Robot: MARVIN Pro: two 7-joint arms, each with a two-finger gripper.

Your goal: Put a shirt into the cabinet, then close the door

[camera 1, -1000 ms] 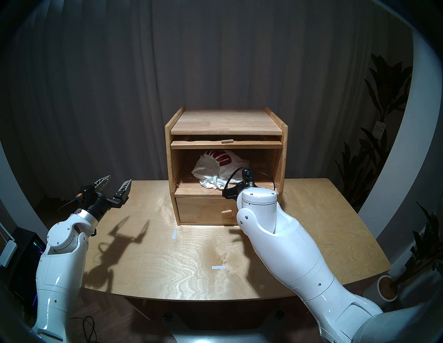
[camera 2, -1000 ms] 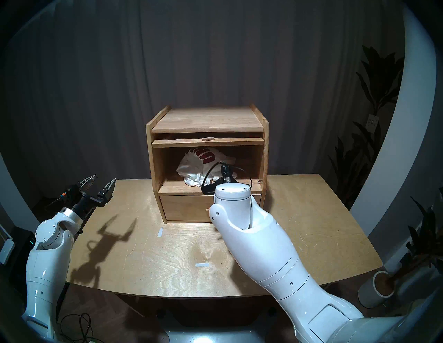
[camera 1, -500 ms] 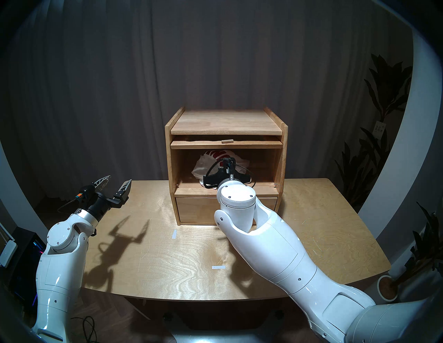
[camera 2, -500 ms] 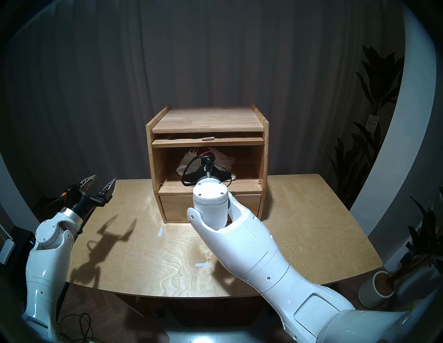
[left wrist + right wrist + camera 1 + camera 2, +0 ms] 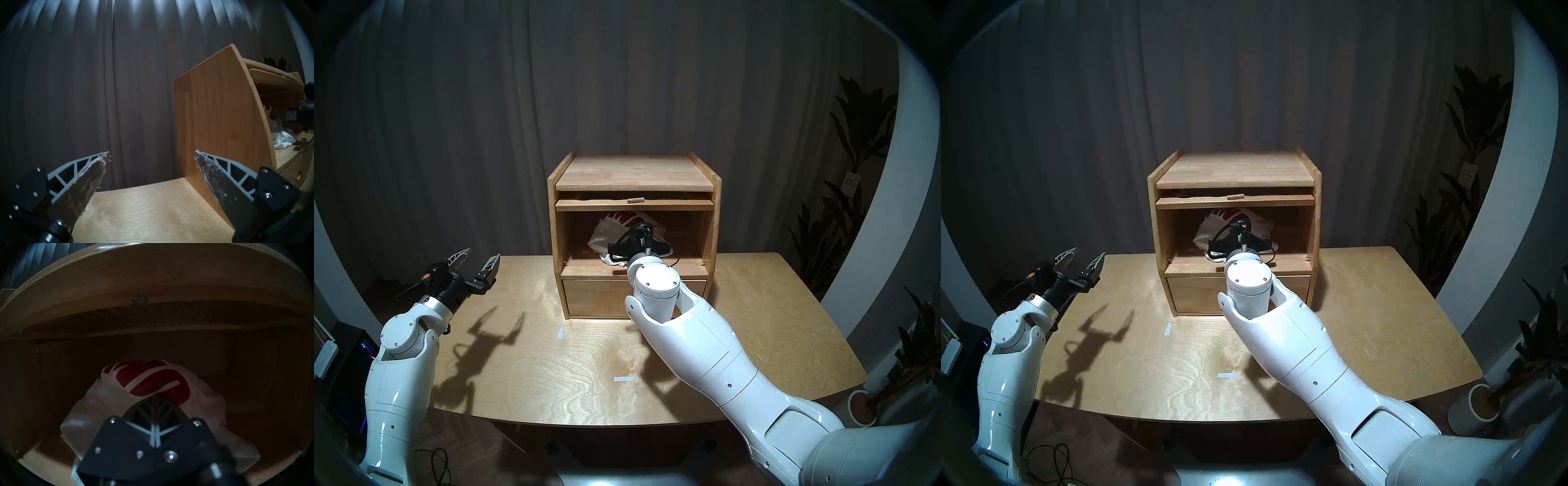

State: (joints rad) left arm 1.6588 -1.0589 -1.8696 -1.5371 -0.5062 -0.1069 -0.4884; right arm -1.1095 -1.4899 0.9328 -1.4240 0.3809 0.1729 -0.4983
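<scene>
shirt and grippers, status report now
Left gripper open, idle beside the cabinet. Right gripper shut, tips against the shirt in the upper compartment. Door not closed; right arm in the opening.

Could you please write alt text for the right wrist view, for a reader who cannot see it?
The right gripper, fingers pressed together, points at a crumpled white shirt with red lettering lying inside the dim upper compartment of the wooden cabinet. Whether it pinches or touches the cloth cannot be told.
</scene>
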